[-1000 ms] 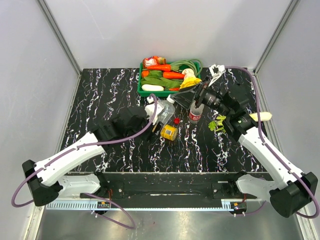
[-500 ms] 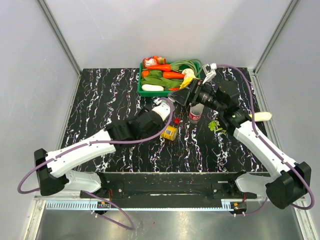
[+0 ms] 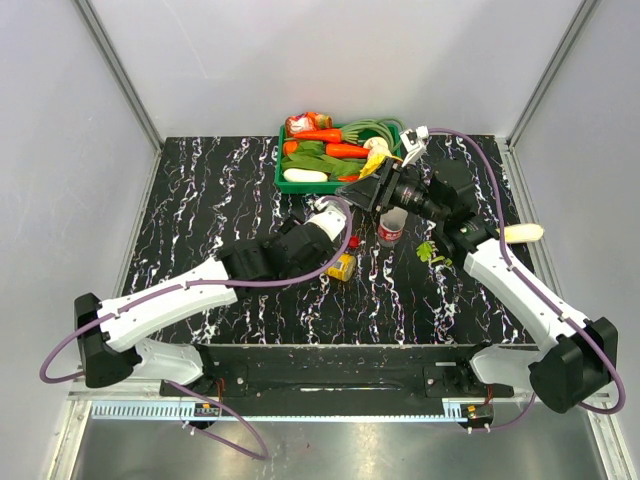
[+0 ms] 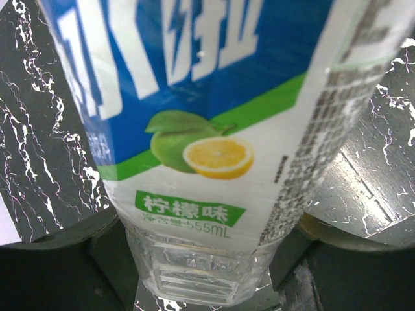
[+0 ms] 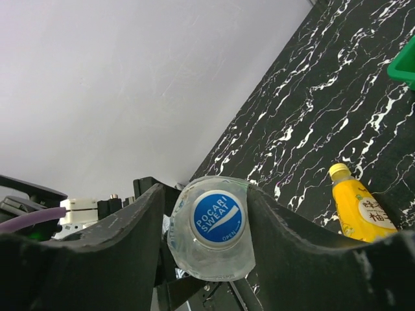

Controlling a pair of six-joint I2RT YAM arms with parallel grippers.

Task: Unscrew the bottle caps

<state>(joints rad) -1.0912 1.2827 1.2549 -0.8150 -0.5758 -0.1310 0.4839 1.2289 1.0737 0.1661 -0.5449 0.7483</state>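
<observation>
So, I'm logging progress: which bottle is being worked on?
The blue-labelled bottle: the left fingers hold its body and the right fingers flank its blue cap. The red-labelled bottle stands on the table; the yellow bottle lies on its side.

Bright, even overhead light; the arms (image 3: 170, 300) cast only faint, soft shadows on the black tabletop (image 3: 200, 190). Left wrist view: the bottle (image 4: 214, 129) fills the picture, its upper label soft, a grey sheen on the tabletop beside it. Right wrist view: the blue cap (image 5: 218, 218) is sharp, the near fingers (image 5: 104, 253) dark and blurred
</observation>
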